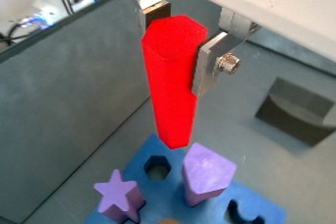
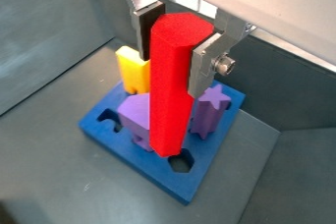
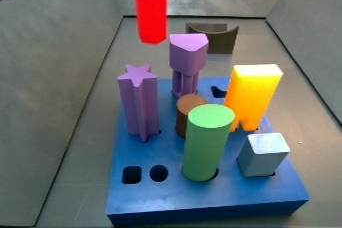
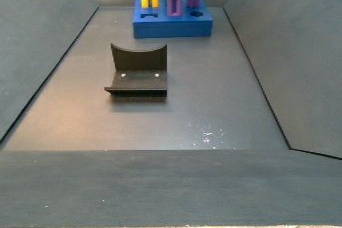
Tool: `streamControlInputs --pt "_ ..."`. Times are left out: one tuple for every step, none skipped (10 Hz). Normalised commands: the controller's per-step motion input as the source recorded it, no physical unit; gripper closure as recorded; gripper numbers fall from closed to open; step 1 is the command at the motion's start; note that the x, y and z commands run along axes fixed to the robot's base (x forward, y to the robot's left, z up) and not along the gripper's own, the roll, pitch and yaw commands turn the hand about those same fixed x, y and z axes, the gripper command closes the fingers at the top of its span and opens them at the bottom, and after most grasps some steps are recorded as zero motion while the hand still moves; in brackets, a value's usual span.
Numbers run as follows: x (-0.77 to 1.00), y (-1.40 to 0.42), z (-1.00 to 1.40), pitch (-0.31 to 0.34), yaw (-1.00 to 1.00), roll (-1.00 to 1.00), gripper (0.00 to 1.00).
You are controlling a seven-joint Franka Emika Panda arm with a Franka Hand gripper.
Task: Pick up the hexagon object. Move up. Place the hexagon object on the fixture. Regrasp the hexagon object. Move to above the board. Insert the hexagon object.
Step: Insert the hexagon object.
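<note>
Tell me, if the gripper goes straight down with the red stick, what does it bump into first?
Probably the board: the gripper holds the hexagon object upright over it, near an open hole, though exact alignment is unclear.

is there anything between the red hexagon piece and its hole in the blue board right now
Nothing visible blocks it. The gripper holds the hexagon object upright above the board, over open holes. The purple pegs stand close beside its lower end, so the descent looks tight but clear.
</note>
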Motion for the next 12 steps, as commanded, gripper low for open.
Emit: streamControlInputs --pt "-0.53 0.0 -0.39 -0.28 -0.35 -0.29 1.0" --pt "-0.26 0.0 -0.45 -0.241 -0.17 -0.22 1.0" --pt "0.0 0.0 -0.58 -0.18 -0.14 -0.19 1.0" --pt "0.0 0.0 -0.68 -0.16 -0.17 -0.17 1.0" --pt "0.0 -0.03 -0.71 -0.171 -0.17 -0.15 1.0" --pt "0.0 -0.07 -0.69 -0.163 -0.18 -0.14 1.0" --pt "0.0 -0.12 -0.49 -0.086 -0.21 -0.07 1.0" --pt "0.0 -0.17 -0.28 0.0 -0.17 0.0 1.0" --pt "0.0 -0.15 -0.19 0.026 -0.09 0.08 1.0" --pt "0.0 -0.15 -0.15 0.123 -0.03 0.2 1.0" --pt "0.04 -0.1 -0.15 0.149 -0.02 0.17 1.0" --pt "0.11 -0.03 -0.16 0.194 -0.05 0.14 1.0"
